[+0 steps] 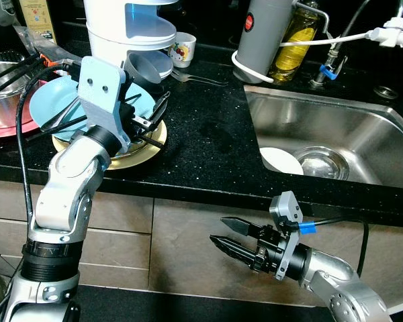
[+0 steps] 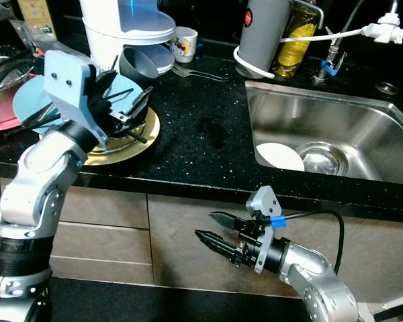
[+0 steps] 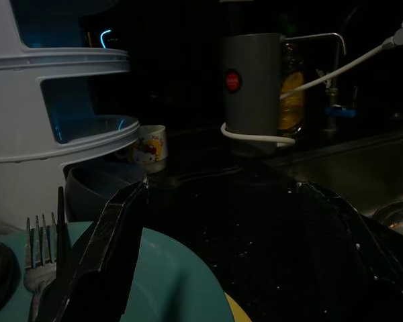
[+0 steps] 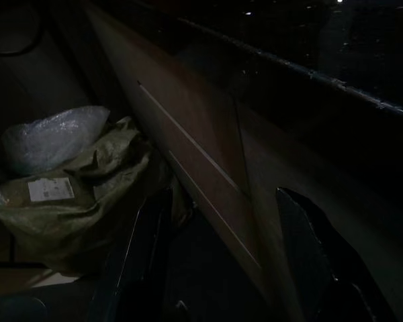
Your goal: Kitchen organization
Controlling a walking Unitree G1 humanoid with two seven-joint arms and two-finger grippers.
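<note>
Low at five o'clock, the right gripper (image 1: 227, 235) hangs in front of the tan cabinet fronts (image 1: 188, 235) below the counter edge, its two tapered black fingers spread apart with nothing between them; its wrist view looks along them at a crumpled green plastic sack (image 4: 74, 194) on the floor. At eleven o'clock the left gripper (image 1: 154, 114) reaches over the speckled black stone counter (image 1: 208, 134), fingers splayed and empty above a stack of dishes: a pale blue plate (image 1: 50, 100) lying on a round gold-rimmed plate (image 1: 148, 144). From the left wrist, a steel fork (image 3: 40, 261) lies on the blue plate just beside one finger. Behind, at eleven o'clock, stands a white tiered plastic rack (image 1: 127, 33) with a dark grey bowl (image 1: 144, 70) at its foot and a small printed mug (image 1: 183, 48) beside it. At two o'clock a brushed steel sink (image 1: 363, 134) holds a white plate (image 1: 281, 161); a grey cylinder (image 1: 262, 37) wrapped with white cord stands near it.
</note>
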